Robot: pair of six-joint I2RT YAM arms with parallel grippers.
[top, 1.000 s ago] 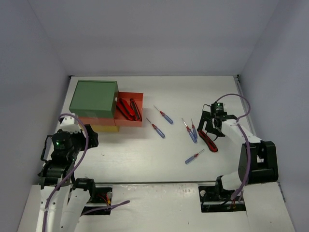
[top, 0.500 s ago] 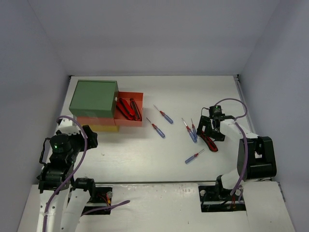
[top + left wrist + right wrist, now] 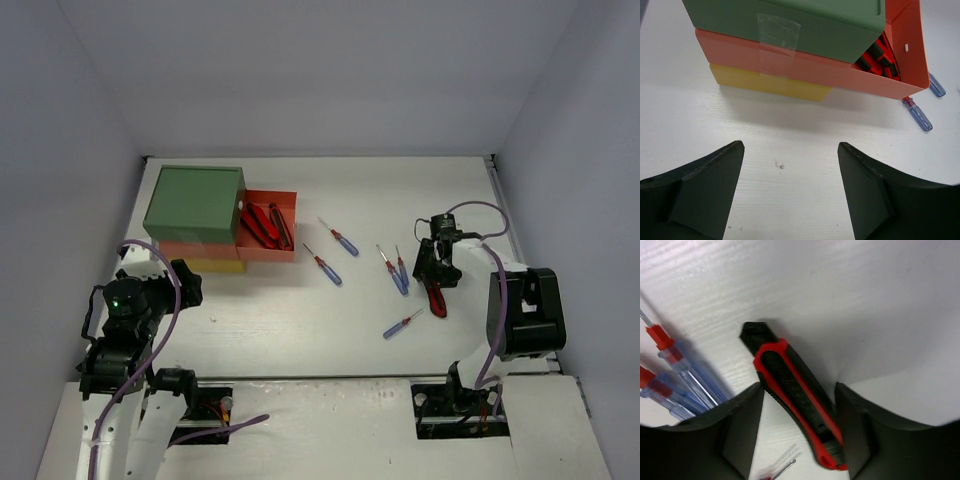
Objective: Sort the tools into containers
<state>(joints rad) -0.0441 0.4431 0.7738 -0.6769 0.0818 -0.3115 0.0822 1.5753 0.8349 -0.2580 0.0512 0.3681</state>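
A red-and-black utility knife [image 3: 435, 297] [image 3: 795, 400] lies flat on the table at the right. My right gripper [image 3: 437, 272] [image 3: 799, 387] is down over it, open, one finger on each side of its handle, with a gap at the left finger. My left gripper [image 3: 190, 283] [image 3: 790, 150] is open and holds nothing, hovering in front of the containers: green top [image 3: 195, 202] [image 3: 790, 20], orange-red drawer [image 3: 270, 250] [image 3: 805, 70] pulled out, yellow bottom [image 3: 215, 266] [image 3: 770, 85]. Utility knives [image 3: 265, 224] [image 3: 879, 56] lie in the orange-red drawer.
Blue-and-red screwdrivers lie loose mid-table: one [image 3: 340, 240], another [image 3: 324, 266] [image 3: 917, 114], a pair [image 3: 397, 270] [image 3: 675, 360] just left of the right gripper, and one [image 3: 402, 324] nearer the front. Grey walls close in the table on three sides.
My right gripper has come down and back over the utility knife and its jaws have narrowed around the handle. The left arm shifted slightly, then held still.
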